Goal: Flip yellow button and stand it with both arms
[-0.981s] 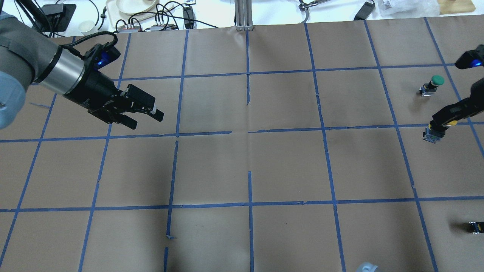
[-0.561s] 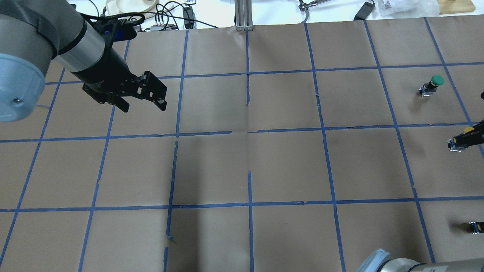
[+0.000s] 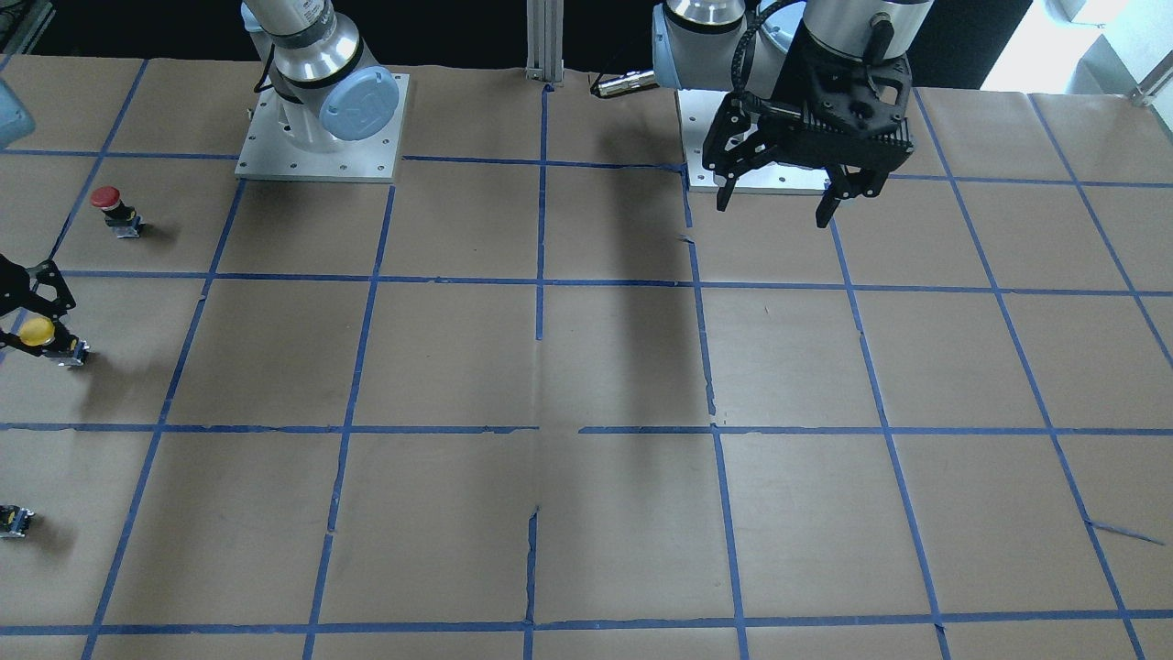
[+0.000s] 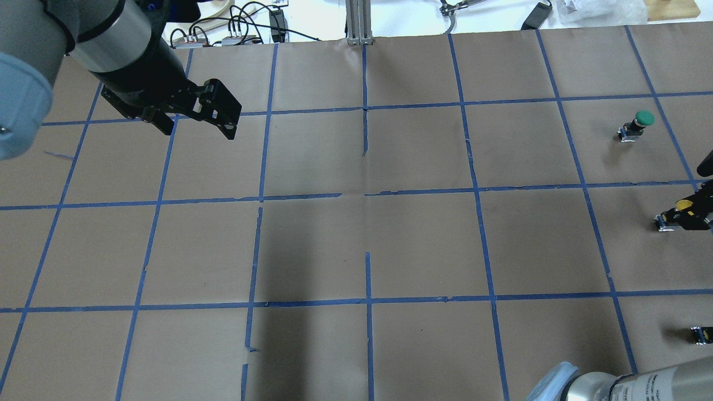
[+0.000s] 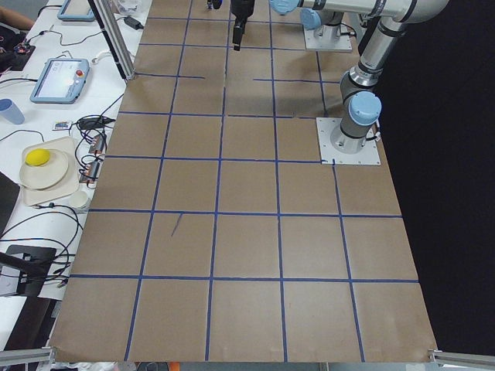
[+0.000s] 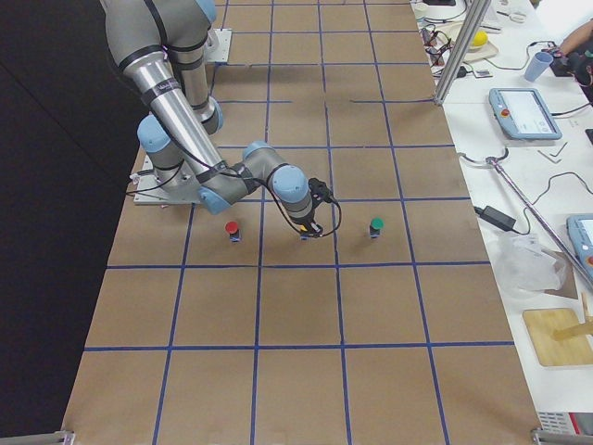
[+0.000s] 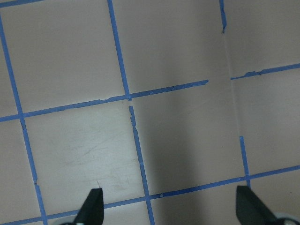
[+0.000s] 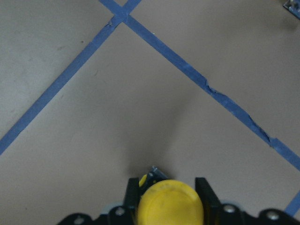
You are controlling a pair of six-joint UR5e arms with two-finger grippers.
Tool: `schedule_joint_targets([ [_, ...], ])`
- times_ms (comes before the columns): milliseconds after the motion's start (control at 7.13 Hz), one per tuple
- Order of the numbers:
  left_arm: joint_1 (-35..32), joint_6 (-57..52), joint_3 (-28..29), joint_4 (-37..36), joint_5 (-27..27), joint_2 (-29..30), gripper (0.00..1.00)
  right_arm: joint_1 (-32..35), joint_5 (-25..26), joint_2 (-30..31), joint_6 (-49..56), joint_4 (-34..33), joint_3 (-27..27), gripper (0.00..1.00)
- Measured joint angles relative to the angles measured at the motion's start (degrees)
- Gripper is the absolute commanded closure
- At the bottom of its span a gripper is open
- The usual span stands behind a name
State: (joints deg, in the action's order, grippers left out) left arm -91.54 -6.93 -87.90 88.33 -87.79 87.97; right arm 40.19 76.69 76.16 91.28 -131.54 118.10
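Now | right hand (image 8: 167, 185) pinching yellow button (image 8: 169, 204), cap between its fingers (image 8: 132, 193) | left hand (image 4: 198, 129) spread, above counter (image 4: 423, 245), well apart.

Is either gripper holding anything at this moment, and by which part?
The right gripper holds the yellow button, with its fingers pinching either side of the yellow cap. The left gripper is open and holds nothing.

Bench (image 4: 423, 245): brown paper top w/ blue tape grid | red-capped push-button on boxy base (image 3: 115, 209) upright, R end, robot side | green-capped push-button (image 4: 638, 125) upright, same end, far side | grey metal arm-base plates (image 3: 275, 156) at robot edge
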Motion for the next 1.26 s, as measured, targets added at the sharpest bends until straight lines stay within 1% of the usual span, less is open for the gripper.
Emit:
schedule_joint_targets([
  [280,1.3,-0.5,6.5,4.6,-1.4,3.9,0.00,0.1,0.6,-0.9,-0.4,1.1,-2.2,0.00],
  [421,2.5,-1.4,7.8,5.9,-2.2,4.7,0.00,0.6,0.7,-0.2,-0.9,4.7,-5.0,0.00],
  [561,3.3,-2.0,8.1,6.4,-2.6,5.0,0.00,1.5,0.6,1.0,-2.1,11.5,-8.9,0.00],
  [841,3.9,-2.4,8.4,6.7,-2.8,5.4,0.00,3.8,0.8,4.3,-7.6,27.7,-17.6,0.00],
  [981,3.9,-2.4,8.5,6.7,-2.8,5.5,0.00,5.7,0.9,6.7,-13.4,34.5,-21.5,0.00],
  [1121,3.9,-2.4,8.6,6.7,-2.7,5.5,0.00,8.6,1.8,8.8,-21.5,39.1,-24.5,0.00],
  [1262,3.9,-2.4,8.6,6.7,-2.7,5.4,0.00,13.0,3.7,10.1,-30.5,41.6,-27.1,0.00],
])
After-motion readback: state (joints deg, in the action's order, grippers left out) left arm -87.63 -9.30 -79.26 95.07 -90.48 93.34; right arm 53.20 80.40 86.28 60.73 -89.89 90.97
